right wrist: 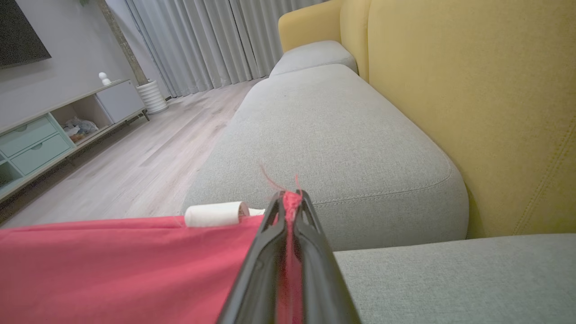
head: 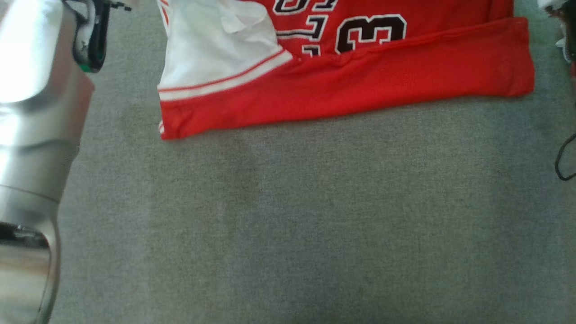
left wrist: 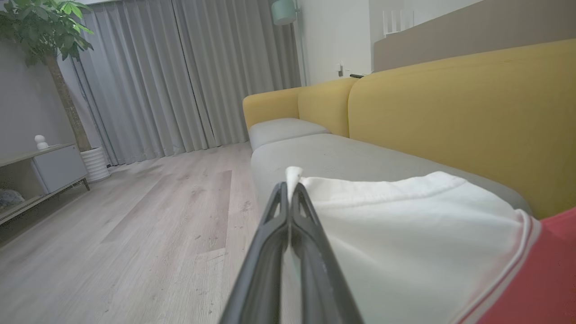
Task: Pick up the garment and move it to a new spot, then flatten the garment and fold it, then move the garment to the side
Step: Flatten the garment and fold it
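Item: garment, a red-and-white jersey, lying on the grey sofa seat. My left hand: clamped on its white corner. My right hand: clamped on a red edge (loose threads poking out). Step, I judge: the fold. Next: lift both corners evenly, cloth taut.

Carrier: grey fabric sofa seat, with a yellow backrest along its right side. A seam divides the seat into separate cushions.

On the seat: red garment lying toward the far edge, its near hem turned up into a flat band. A white panel with a red stripe sits at its left end.

A thin black cord lies at the seat's right edge, apart from the garment.
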